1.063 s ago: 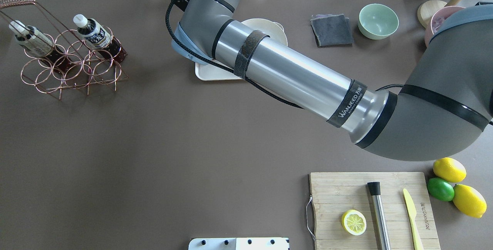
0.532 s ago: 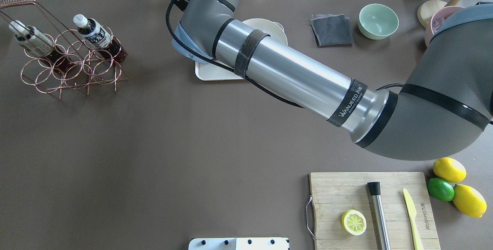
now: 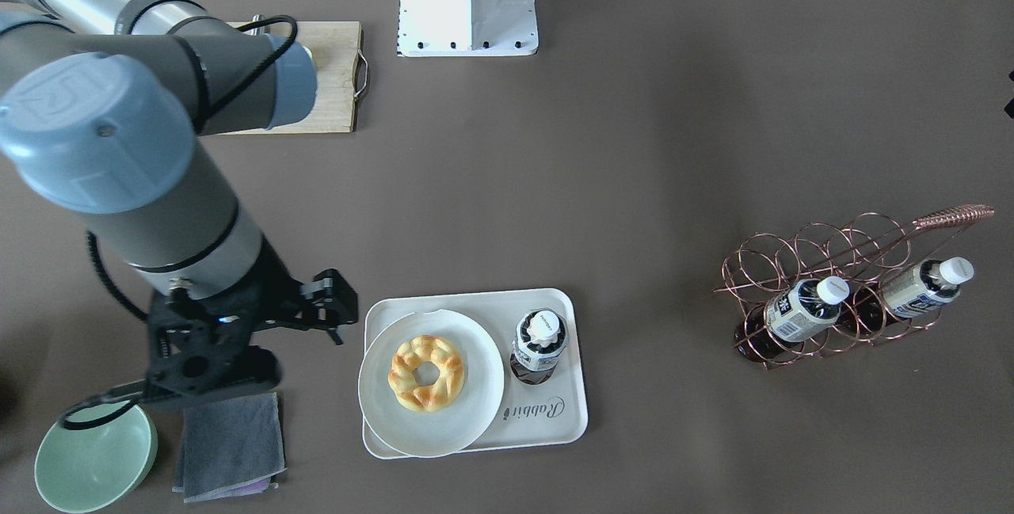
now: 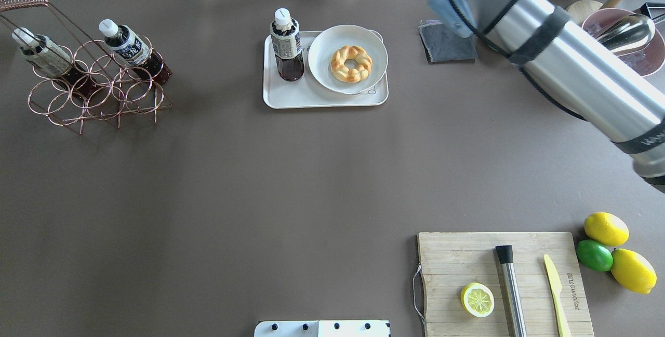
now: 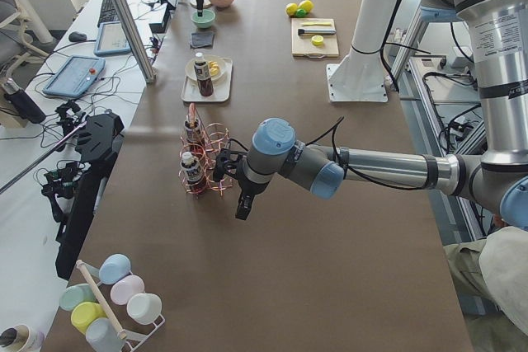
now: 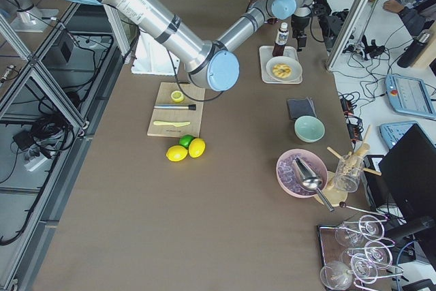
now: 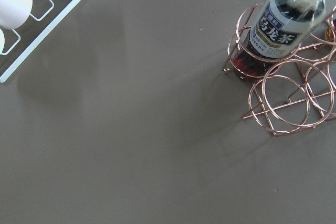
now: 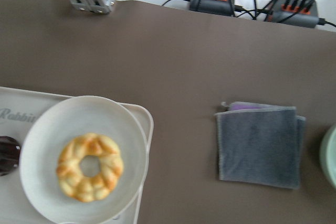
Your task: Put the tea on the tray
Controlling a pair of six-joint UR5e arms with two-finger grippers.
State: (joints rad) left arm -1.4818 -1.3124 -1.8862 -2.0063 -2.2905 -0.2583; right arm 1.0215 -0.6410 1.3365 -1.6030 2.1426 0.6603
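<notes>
One tea bottle (image 4: 287, 46) stands upright on the left part of the off-white tray (image 4: 311, 99), beside a white plate; it also shows in the front view (image 3: 539, 344), on the tray (image 3: 547, 427). My right gripper (image 3: 334, 308) hovers off the tray's plate side, apart from the bottle, its jaws open and empty. Two more tea bottles (image 4: 127, 46) (image 4: 44, 56) lean in a copper wire rack (image 4: 98, 100). My left gripper (image 5: 242, 208) hangs over the table near that rack; it is open.
A plate with a doughnut (image 4: 348, 59) fills the tray's right part. A grey cloth (image 4: 448, 43) and green bowl (image 3: 95, 458) lie under the right arm. A pink bowl (image 4: 623, 36), cutting board (image 4: 499, 280), lemons and a lime (image 4: 605, 254) are at right.
My right arm has swung away from over the tray to the right. The tray, the upright tea bottle and the doughnut plate are now uncovered; the arm now hides the green bowl.
</notes>
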